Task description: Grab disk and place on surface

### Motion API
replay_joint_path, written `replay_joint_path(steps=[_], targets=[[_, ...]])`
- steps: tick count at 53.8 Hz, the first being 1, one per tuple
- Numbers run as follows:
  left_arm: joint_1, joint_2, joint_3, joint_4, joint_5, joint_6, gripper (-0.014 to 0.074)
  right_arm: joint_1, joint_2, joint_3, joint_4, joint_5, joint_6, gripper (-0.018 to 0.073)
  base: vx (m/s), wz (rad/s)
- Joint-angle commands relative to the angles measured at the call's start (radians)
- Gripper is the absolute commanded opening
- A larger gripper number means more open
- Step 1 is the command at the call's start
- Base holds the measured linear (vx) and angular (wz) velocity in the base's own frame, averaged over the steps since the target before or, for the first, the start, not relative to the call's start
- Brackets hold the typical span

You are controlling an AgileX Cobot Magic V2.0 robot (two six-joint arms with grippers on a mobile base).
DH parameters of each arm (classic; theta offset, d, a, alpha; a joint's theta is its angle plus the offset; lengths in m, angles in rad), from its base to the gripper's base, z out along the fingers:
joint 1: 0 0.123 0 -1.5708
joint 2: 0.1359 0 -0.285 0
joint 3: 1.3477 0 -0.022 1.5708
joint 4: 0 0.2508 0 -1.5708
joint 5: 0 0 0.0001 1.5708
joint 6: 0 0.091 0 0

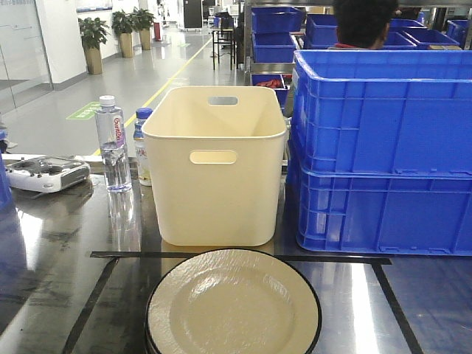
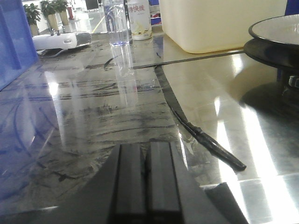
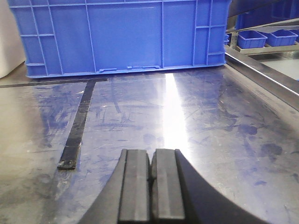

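Front-facing view: cream disk [image 1: 233,306], black-rimmed, atop a stack on the taped bench [image 1: 51,280]; right of the left pincer [image 2: 145,179]. Both pincers, right pincer [image 3: 151,186] included, closed, empty.

Tabletop [image 1: 44,280] was scuffed, shiny metal with matt black tape [image 1: 243,257]. Plate [image 1: 233,304] looked glossy, dark-rimmed. Center tub [image 1: 215,166] was smooth cream plastic, crates [image 1: 383,147] on the right ribbed blue plastic, bottle [image 1: 112,145] clear plastic.

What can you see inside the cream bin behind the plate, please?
Only the upper inner walls and the far handle slot of the cream bin show, and nothing rises above its rim. Its near wall hides the bottom, so low contents cannot be ruled out.
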Motion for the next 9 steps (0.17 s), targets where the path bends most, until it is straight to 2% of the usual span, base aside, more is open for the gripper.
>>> replay_joint_path(steps=[1,9], targets=[[0.001,-0.015,0.025,0.004,-0.09,-0.014,-0.0001,-0.007,-0.011,0.014,-0.002,-0.081,-0.009,-0.0008,0.0,0.0],[0.001,-0.015,0.025,0.004,-0.09,-0.014,-0.0001,-0.007,-0.011,0.014,-0.001,-0.081,-0.009,-0.0008,0.0,0.0]])
